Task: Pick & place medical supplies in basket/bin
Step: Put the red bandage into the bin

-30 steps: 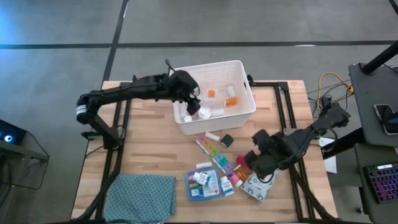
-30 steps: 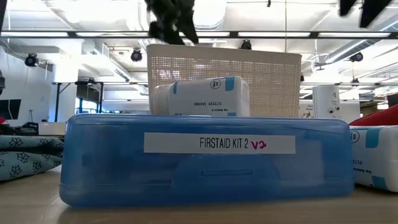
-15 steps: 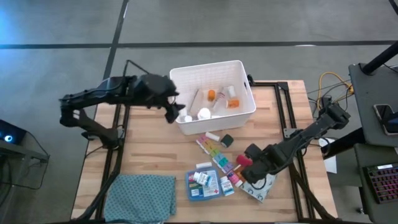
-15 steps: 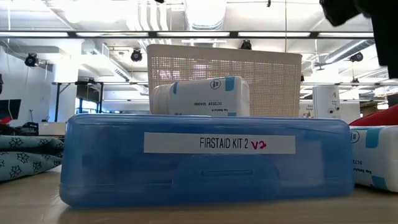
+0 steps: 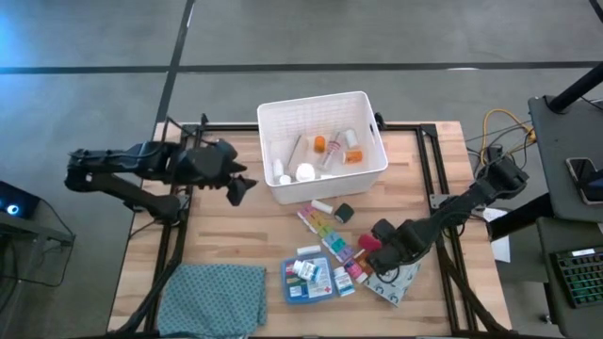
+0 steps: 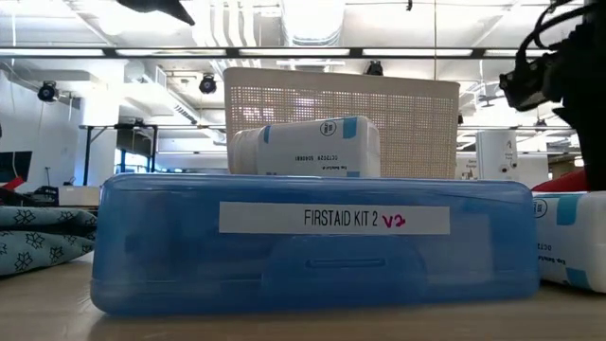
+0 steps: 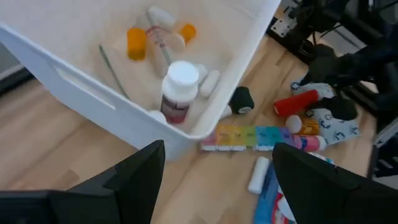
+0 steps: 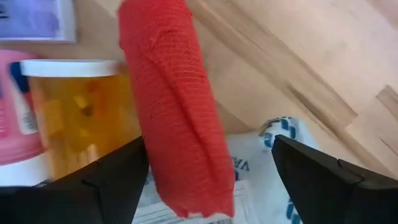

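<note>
Red gauze roll [image 8: 171, 106]: between spread fingers of right gripper [image 5: 380, 247], near right.
Left gripper [image 5: 237, 185]: fingers spread, empty, left of white ribbed plastic bin [image 5: 371, 168].

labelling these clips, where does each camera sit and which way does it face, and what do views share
High view: overhead, looking straight down on the table; both arms show, left gripper beside the white bin, right gripper over the supplies.
Low view: table height, level across the blue first-aid box; dark arm parts at the top corners.
Left wrist view: looks into the bin past its own open fingers.
Right wrist view: close on the red bandage roll between open fingers.
Shared: the left wrist and high views both show the pill organiser.
</note>
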### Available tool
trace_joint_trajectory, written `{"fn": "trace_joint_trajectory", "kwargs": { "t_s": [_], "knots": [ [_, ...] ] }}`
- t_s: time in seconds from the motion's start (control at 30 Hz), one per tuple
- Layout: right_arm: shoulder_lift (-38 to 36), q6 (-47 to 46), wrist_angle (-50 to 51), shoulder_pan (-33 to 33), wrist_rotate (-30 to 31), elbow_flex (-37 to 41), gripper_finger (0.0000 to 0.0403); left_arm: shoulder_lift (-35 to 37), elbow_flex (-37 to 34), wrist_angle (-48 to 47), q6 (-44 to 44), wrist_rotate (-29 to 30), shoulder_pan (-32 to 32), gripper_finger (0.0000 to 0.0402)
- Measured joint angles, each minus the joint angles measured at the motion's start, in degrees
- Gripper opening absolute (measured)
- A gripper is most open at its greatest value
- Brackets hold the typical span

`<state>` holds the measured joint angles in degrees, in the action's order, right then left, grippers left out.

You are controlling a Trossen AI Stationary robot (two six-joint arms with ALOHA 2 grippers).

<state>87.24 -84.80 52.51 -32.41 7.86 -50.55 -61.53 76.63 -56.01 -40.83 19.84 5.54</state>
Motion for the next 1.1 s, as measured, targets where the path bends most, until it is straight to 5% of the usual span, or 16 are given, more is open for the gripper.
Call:
{"fn": "trace_joint_trajectory", "kwargs": {
  "t_s": [0.4,0.57,0.7,0.87,0.97,1.1],
  "knots": [
    [-0.2,2.3,-6.8,1.2,1.4,-0.1,0.0133,4.4,-5.8,0.0,-4.3,0.3,3.2,0.0276],
    [-2.8,3.2,-4.3,1.2,15.7,-8.3,0.0052,4.3,-5.8,-2.8,-4.1,0.3,3.2,0.0276],
    [-5.5,11.0,-3.4,2.0,32.5,-18.0,0.0051,4.2,-7.0,-3.3,-4.0,0.4,4.0,0.0276],
    [-6.6,25.4,-3.0,7.5,45.6,-29.5,0.0098,4.2,-8.5,-1.7,-3.9,0.4,7.0,0.0276],
    [-6.5,35.4,-2.3,16.2,44.6,-34.0,0.0119,3.6,-10.2,1.1,-3.9,0.3,9.0,0.0276],
    [-6.0,45.0,-2.8,30.5,31.7,-36.3,0.0146,2.6,-12.9,4.4,-4.7,0.2,11.7,0.0276]
  ]
}}
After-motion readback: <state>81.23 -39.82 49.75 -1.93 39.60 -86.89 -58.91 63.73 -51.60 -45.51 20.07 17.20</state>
